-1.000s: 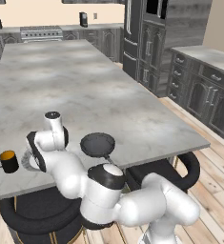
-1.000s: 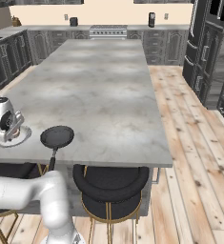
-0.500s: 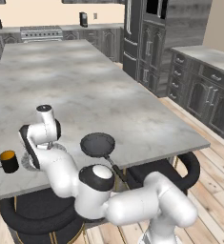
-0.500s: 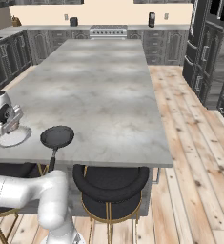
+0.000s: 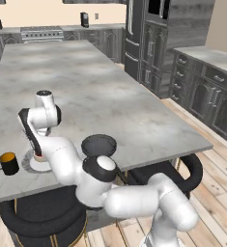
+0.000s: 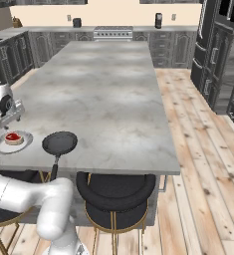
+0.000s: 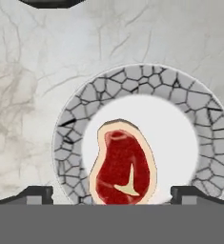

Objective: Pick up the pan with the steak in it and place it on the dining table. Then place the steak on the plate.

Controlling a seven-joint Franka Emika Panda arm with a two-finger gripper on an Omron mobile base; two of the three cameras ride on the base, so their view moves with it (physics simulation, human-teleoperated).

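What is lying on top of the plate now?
The steak lies on the white centre of the plate, with the open gripper above it. Its near end is cut off in the hand view, so that edge cannot be judged.

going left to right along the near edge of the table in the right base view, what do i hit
plate with the steak on it → empty pan → bare table

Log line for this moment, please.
steak: on plate | pan: empty, on dining table | gripper: open above steak
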